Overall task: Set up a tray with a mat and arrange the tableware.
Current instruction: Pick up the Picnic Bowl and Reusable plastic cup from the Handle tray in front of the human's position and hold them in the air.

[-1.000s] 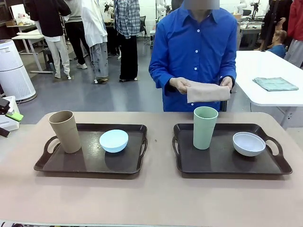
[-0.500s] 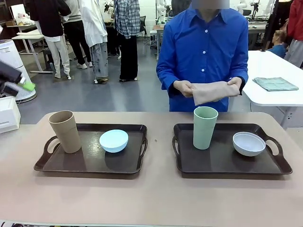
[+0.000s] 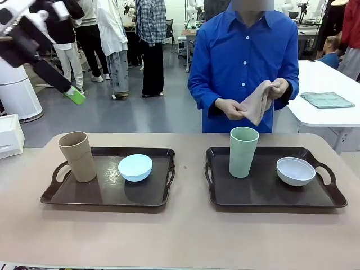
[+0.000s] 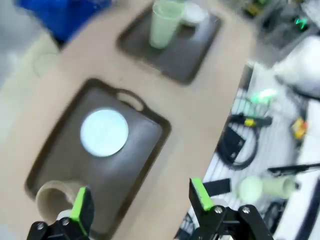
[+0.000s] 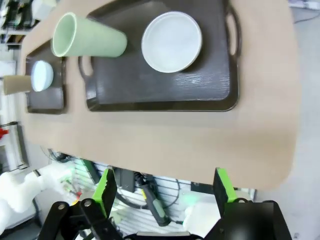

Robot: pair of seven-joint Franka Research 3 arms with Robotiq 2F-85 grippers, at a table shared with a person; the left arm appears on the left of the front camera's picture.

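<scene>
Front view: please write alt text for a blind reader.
On a tan table, the left tray holds a brown cup and a blue bowl; the right tray, a green cup and a white bowl. Behind, a person holds a beige cloth. The left gripper hangs high at left.

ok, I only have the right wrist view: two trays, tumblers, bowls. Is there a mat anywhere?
Observer: Yes. The person across the table holds a beige cloth in both hands, above the table and on neither tray.
Operator: Left arm?
Observer: The left gripper is high up by the table's left end, jaws open, nothing between them.
Operator: The green tumbler looks tipped from here.
Observer: It isn't. The green tumbler stands upright on the right tray, and the tan tumbler stands upright on the left tray.
</scene>
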